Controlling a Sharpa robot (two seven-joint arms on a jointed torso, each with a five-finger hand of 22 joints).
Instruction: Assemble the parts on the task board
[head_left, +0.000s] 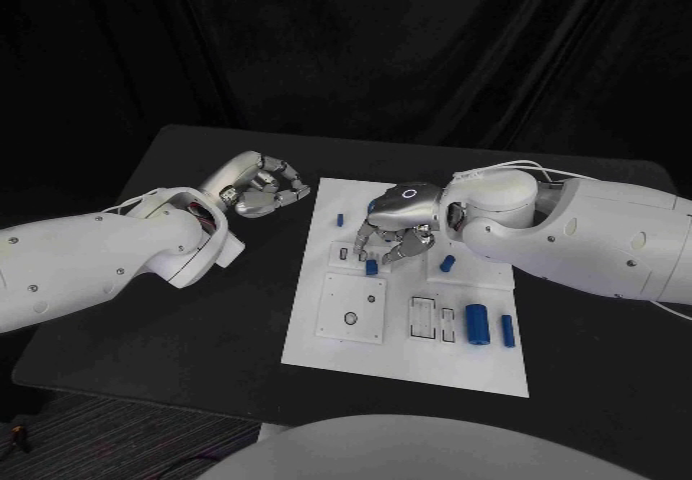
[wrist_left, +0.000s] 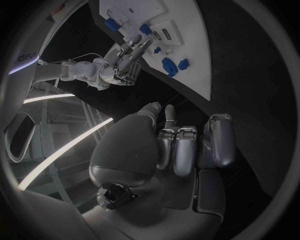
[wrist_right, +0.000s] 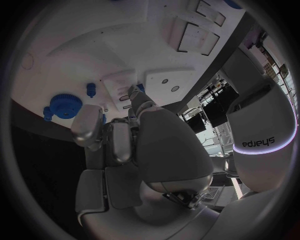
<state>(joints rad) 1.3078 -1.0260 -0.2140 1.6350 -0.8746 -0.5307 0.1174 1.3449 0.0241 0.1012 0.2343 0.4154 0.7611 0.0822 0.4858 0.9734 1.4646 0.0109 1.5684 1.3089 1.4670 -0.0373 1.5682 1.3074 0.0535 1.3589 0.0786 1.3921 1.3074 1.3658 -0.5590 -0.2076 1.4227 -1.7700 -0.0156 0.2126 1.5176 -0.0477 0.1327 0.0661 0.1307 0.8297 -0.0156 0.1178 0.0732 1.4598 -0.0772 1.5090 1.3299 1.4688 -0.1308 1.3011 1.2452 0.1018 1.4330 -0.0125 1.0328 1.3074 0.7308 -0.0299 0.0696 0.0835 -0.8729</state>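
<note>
Currently the right hand (head_left: 392, 232) hovers near a small blue part (head_left: 371, 267) on the white board (head_left: 411, 350); left hand (head_left: 263, 186), fingers curled in on nothing, hangs beside the board's edge

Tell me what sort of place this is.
Likely a robot lab test bench: a black table ringed by dark curtains, a white task board with small blue parts, and equipment racks behind.

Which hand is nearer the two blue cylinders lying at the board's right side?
The right hand. It works over the task board, up-board from the blue cylinders. The left hand sits curled off the board's far-left edge, over the black table.
</note>
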